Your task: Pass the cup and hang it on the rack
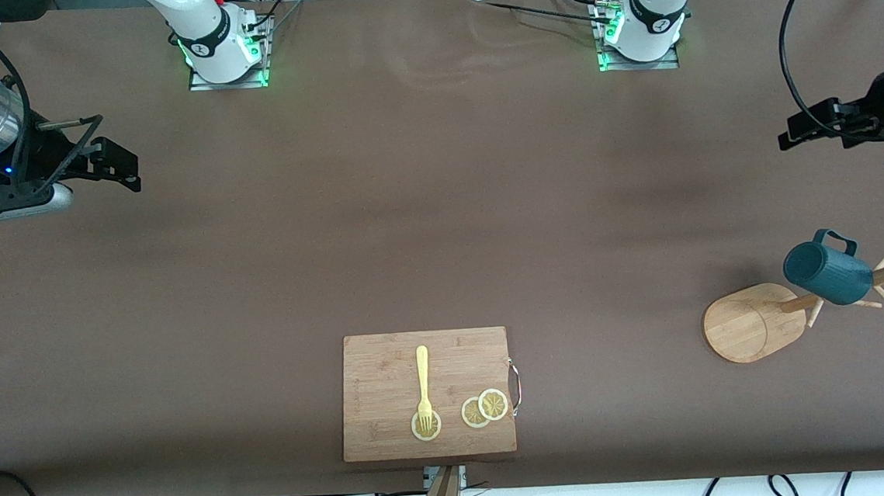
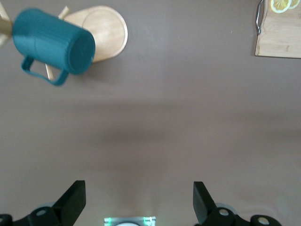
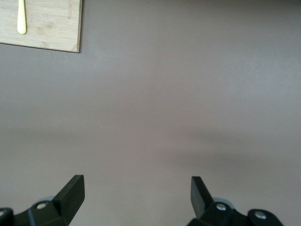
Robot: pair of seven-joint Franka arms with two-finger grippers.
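Table (image 1: 439,201): one brown surface, its ends cut off by the frame.
Cutting board (image 1: 426,394): one, near the front camera, holding one yellow fork (image 1: 424,388) and three lemon slices (image 1: 485,407); the fork tines partly cover one slice.
Rack (image 1: 751,322): one, at the left arm's end; pole partly hidden by the cup.
Cup (image 1: 827,272): one, hanging on the rack, mouth unseen.
Left gripper (image 2: 139,201): empty, fingers spread, moving over bare table.
Right gripper (image 3: 137,198): empty, fingers spread, waiting over bare table.

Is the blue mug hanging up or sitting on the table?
Hanging up. The mug sits tipped on a peg of the wooden mug tree, off the table.
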